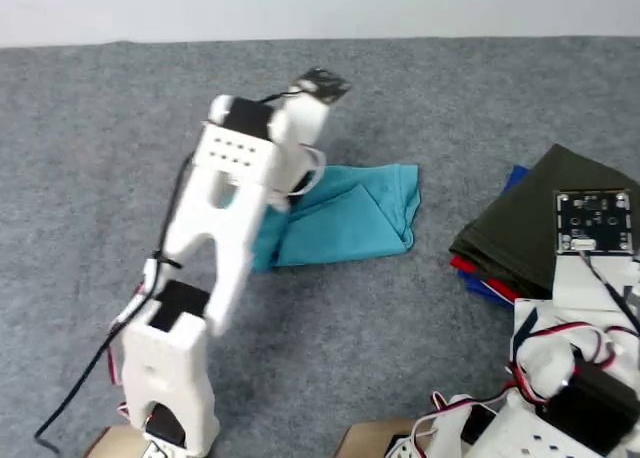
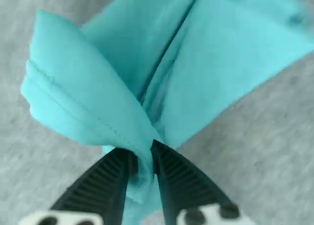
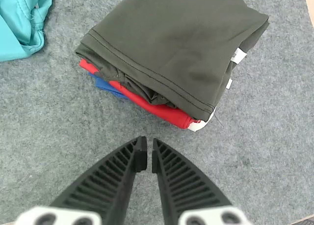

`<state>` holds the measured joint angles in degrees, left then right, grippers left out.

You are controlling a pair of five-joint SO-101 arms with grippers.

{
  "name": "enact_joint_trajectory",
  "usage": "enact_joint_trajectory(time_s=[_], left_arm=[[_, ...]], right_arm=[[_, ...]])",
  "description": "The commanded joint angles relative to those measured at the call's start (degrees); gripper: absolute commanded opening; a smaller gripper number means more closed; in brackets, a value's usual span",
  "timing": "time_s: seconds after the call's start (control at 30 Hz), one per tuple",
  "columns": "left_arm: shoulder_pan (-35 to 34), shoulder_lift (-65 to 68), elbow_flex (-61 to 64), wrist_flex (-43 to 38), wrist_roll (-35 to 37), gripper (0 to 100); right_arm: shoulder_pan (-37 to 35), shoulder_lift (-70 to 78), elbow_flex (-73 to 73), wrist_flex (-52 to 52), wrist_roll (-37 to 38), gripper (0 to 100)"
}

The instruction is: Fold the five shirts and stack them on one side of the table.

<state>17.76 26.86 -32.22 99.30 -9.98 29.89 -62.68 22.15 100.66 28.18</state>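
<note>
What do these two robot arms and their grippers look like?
Both are white plastic with black motor blocks. The left arm has a black cable alongside; the right arm carries red, white and black wires and a small black circuit board. The left gripper and right gripper have black, ribbed, tapering fingers.

Your loose shirt (image 1: 350,213) mid-table at your left gripper (image 2: 143,156), your folded stack (image 1: 515,223) off right, near your right gripper (image 3: 146,154).
</note>
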Motion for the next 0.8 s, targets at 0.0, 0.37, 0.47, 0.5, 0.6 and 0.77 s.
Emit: enact_joint_trajectory(time_s=[0.0, 0.37, 0.47, 0.5, 0.6, 0.77], left_arm=[[4.4, 3.7, -9.5, 1.1, 4.2, 0], [12.3, 24.8, -35.5, 1.1, 9.2, 0], [13.6, 28.8, -39.8, 1.1, 10.5, 1], [13.7, 30.0, -40.9, 1.1, 10.5, 2], [13.2, 32.0, -42.2, 1.2, 10.7, 13], [12.7, 30.7, -43.1, 1.3, 10.4, 21]], right_arm=[[0.6, -0.2, -0.3, 2.2, 0.4, 2.9], [0.7, -0.2, -0.3, 2.3, 0.4, 2.9], [0.7, -0.2, -0.3, 2.3, 0.4, 2.9], [0.7, -0.2, -0.3, 2.3, 0.4, 2.9], [0.7, -0.2, -0.3, 2.3, 0.4, 2.9], [0.7, -0.2, -0.2, 2.3, 0.4, 2.9]])
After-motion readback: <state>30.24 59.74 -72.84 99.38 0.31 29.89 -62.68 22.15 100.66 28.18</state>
